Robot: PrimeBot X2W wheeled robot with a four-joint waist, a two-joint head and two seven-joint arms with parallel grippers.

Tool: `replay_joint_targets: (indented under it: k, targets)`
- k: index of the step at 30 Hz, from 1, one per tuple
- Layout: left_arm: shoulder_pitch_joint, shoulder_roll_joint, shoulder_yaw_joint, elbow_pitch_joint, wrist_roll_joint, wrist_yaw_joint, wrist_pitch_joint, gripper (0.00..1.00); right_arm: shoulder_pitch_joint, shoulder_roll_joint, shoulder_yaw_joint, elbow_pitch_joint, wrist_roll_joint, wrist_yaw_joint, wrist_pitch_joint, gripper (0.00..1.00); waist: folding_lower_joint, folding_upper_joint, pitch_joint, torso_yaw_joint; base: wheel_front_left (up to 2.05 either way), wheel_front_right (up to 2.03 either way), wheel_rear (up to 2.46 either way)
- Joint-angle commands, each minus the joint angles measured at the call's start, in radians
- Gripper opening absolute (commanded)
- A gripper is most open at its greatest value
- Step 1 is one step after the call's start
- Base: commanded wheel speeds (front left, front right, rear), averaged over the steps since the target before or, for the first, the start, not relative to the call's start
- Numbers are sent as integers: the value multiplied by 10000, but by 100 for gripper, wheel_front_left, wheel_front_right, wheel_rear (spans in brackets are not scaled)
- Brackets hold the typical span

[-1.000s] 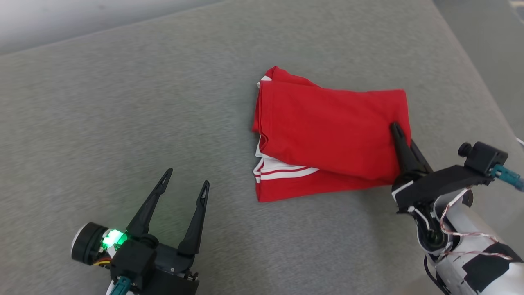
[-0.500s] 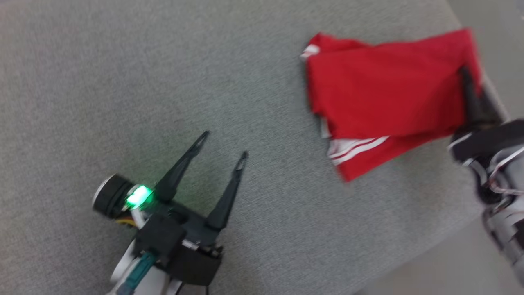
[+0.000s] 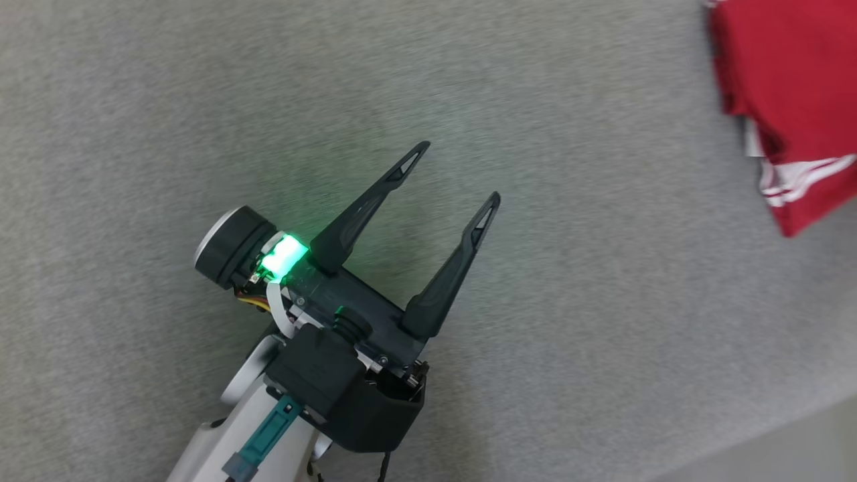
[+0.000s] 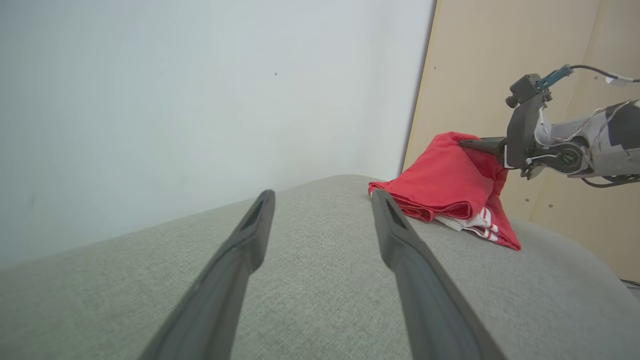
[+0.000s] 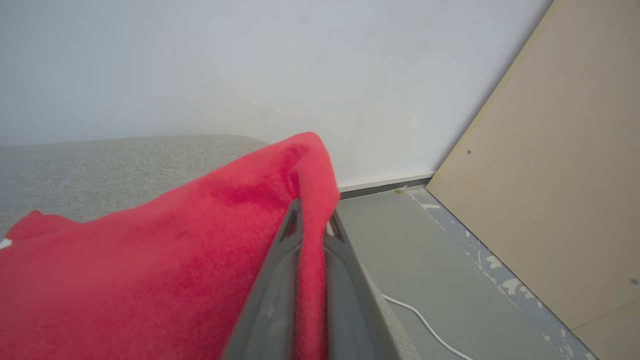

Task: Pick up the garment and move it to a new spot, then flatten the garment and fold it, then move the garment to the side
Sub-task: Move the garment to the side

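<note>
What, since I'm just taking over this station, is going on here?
The right gripper is shut on one edge of the red garment and holds that edge up, while the rest lies on the grey cushion near its end. The garment is already folded, so this looks like the move to the side. The left gripper is open and holds nothing, over the cushion and apart from the garment.
</note>
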Motion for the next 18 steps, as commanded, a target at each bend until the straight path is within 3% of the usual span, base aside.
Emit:
replay_joint_targets:
  k: [1,5,10,11,12,18]
  targets:
    - [-80,-10,-13,-57,60,43,-47,100,-68,-72,-72,63,-95,0,-51,0,-1,-2,436,517,0,0,0]
    - [-209,-34,-81,-214,-69,68,-47,100,-259,-364,-946,429,-827,-3,-54,0,-1,-2,528,777,0,0,0]
    - [-235,-59,-199,-224,-148,166,-47,100,-454,-239,-1704,1056,-1789,-3,-51,0,-1,-2,491,957,0,0,0]
    - [-227,-63,-228,-202,-163,169,-47,100,-476,-196,-1861,1085,-2021,-3,-53,66,-1,-2,454,989,0,0,0]
    - [-229,-65,-243,-183,-171,197,-47,100,-479,-154,-2050,1081,-2245,-3,-53,100,-1,-2,395,1015,0,0,0]
    - [88,12,-79,57,-315,525,-48,100,18,644,-3041,156,-3817,-3,-34,100,-1,-2,-309,1159,0,0,0]
